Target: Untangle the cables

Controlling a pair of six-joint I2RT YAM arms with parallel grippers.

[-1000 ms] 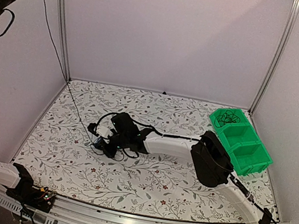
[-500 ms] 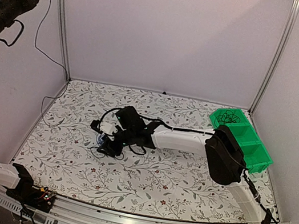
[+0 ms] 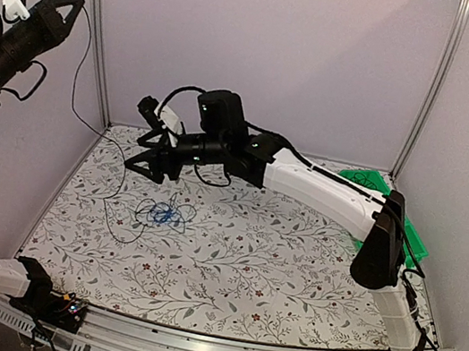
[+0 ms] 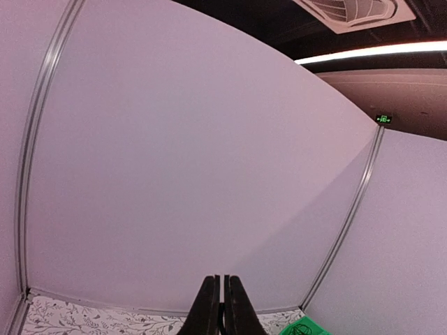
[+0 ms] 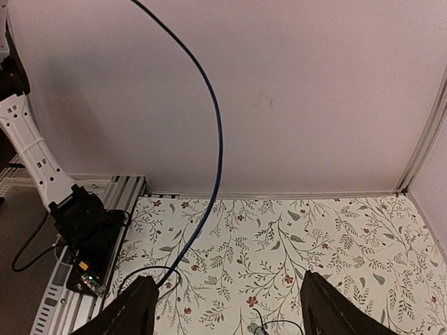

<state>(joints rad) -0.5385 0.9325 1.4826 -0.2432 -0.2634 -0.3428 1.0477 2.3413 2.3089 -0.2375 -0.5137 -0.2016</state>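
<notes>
The cables (image 3: 164,213) lie as a small loose tangle of black and blue wire on the floral table, left of centre. One thin black cable (image 3: 77,93) rises from the tangle to my left gripper (image 3: 68,4), which is shut on it high at the upper left. In the left wrist view the fingers (image 4: 209,307) are pressed together with a dark strand between them. My right gripper (image 3: 145,155) hangs open above the table behind the tangle, holding nothing. In the right wrist view the raised cable (image 5: 218,132), bluish there, passes ahead of that gripper's (image 5: 227,279) spread fingers.
A green bin (image 3: 370,179) with compartments stands at the back right, partly behind the right arm; a coiled black cable shows in it (image 4: 305,326). The left arm's base and rail (image 5: 87,237) lie along the near edge. White walls enclose the table.
My right gripper opened, let go of the tangle and rose up and back from it. The tangle now lies free on the table. The left gripper shifted slightly right, cable still held.
</notes>
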